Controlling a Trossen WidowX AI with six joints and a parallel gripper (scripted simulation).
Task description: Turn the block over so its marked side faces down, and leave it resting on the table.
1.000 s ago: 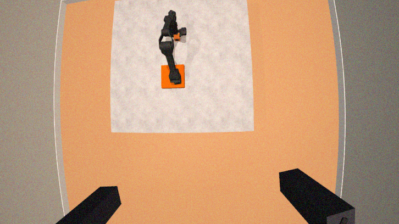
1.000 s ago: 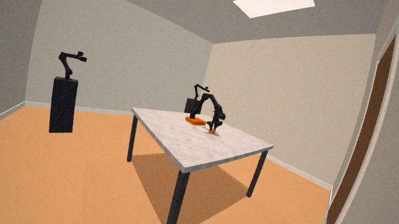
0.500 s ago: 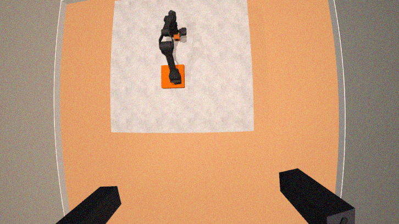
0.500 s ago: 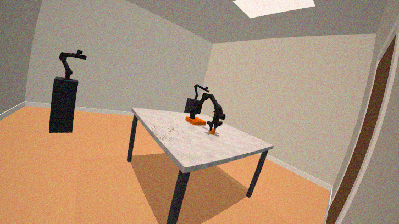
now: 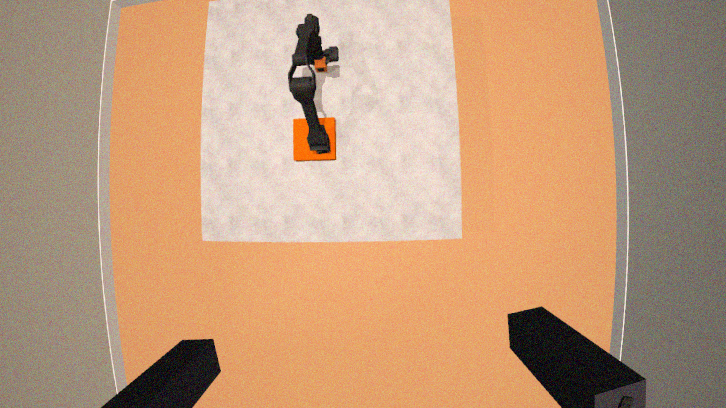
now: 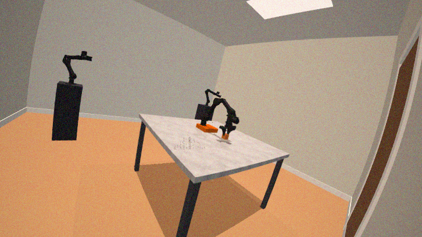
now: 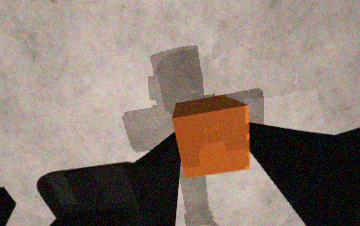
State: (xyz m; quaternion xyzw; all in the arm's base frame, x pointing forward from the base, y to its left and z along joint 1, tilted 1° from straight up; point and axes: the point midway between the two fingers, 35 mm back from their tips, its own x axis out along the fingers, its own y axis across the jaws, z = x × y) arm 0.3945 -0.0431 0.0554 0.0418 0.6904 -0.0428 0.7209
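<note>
Gripper clamped on orange block, which is btwn its fingers over the tbl, near arm's orange base plate; marked side unclear.

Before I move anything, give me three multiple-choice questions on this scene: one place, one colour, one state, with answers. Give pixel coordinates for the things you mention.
1. Where is the plate [image 5: 299, 154] [image 6: 213, 129]?
A) On the floor
B) Under the arm's [image 5: 303, 83] [image 6: 231, 111] foot
C) On top of the block [image 5: 320, 63] [image 6: 225, 136] [image 7: 212, 141]

2. What colour is the block?
A) Green
B) Blue
C) Orange

3. How is the end effector [image 5: 320, 61] [image 6: 225, 134] [image 7: 207, 132]?
A) Shut on the block
B) Open, fingers away from the block
C) Shut on nothing

1: B, the top and exterior views show the arm rising from it on the table.
2: C, its orange faces show in the wrist view.
3: A, the wrist view shows the block between both fingers.
</note>
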